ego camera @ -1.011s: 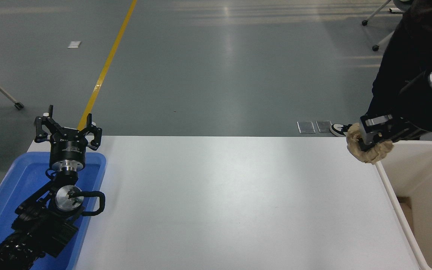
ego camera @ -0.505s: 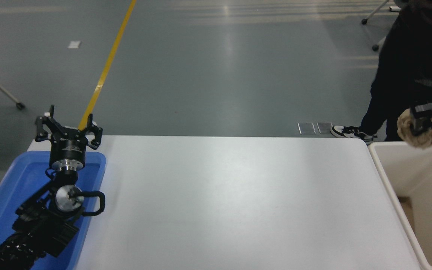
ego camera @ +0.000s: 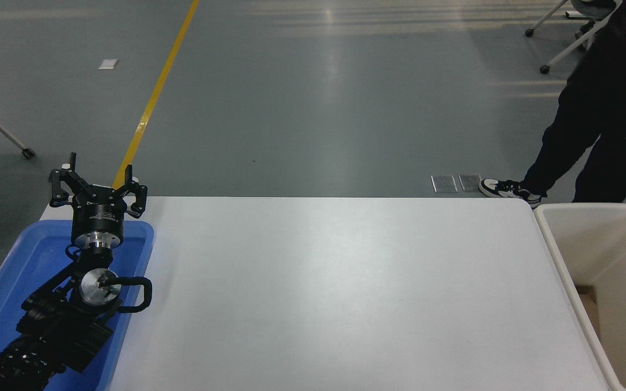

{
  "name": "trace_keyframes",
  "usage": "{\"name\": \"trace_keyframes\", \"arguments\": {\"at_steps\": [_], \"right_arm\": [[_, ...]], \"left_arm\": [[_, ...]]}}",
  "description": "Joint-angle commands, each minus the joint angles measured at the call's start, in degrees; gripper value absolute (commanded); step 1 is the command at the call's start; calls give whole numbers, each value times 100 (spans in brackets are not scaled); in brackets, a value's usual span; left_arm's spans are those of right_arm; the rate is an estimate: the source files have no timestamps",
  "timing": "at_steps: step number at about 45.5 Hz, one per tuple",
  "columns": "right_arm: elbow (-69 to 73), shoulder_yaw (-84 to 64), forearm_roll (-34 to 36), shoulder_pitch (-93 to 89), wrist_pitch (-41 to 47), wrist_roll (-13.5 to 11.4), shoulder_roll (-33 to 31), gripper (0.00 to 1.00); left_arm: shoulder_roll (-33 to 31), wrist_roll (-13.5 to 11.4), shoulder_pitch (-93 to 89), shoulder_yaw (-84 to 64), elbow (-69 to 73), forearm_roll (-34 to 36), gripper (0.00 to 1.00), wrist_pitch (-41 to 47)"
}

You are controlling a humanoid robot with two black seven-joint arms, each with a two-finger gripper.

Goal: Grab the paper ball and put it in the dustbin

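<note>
While the dustbin (ego camera: 557,255) runs off-frame, the left gripper's (ego camera: 97,184) fingers (ego camera: 57,187) spread wide.

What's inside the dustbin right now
Inside the dustbin only cream walls and a brown patch low down show. No paper ball is visible, but its right part is cut off by the picture's edge.

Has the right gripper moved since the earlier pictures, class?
Yes. Earlier it held the paper ball over the dustbin's far-left corner, then moved right along its far rim; now gripper and ball are out of view past the right edge.
</note>
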Motion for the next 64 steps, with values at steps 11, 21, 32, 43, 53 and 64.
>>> {"name": "trace_keyframes", "arguments": {"at_steps": [11,21,32,43,53,64], "right_arm": [[-2454,1199,2551,-3120,-961,-54,2026,0],[-2375,1235,2621,-3226,-1339,-159,2440,0],[-2357,1252,2613,-3200,-1366,-151,2396,8],[-2357,1243,2621,-3112,-1374,-151,2361,97],[-2147,1199,2551,-2857,-1331,-151,2299,100],[-1207,901,2358,-2172,-1330,-151,1728,100]], "left_arm": [[0,0,1,0,0,1,99,-1],[0,0,1,-9,0,-8,99,-1],[0,-9,1,-9,0,1,99,-1],[0,-9,0,-9,0,1,99,-1],[0,0,1,-9,0,1,99,8],[0,-9,1,-9,0,1,99,8]]}}
